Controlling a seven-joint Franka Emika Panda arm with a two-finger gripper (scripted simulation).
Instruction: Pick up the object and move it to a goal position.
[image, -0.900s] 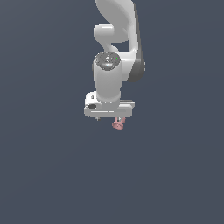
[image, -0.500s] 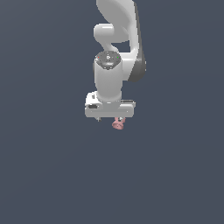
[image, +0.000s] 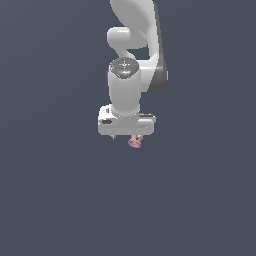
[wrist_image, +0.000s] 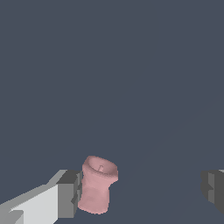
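The pink spool-like object (wrist_image: 98, 185) sits between the spread fingers of the gripper (wrist_image: 140, 192), touching one finger pad (wrist_image: 70, 194) and well apart from the other.

Plain dark grey-blue ground (image: 55, 200)

Exterior view faces arm from afar, wrist view close, both sharing object (image: 134, 143) (wrist_image: 98, 185)

A pale pink colour is shown by the object (wrist_image: 98, 185) (image: 134, 143). The arm (image: 131, 65) is rendered white with a dark grey joint. Grey pads are seen on the fingers (wrist_image: 68, 194), against a uniform slate-blue ground (image: 50, 200).
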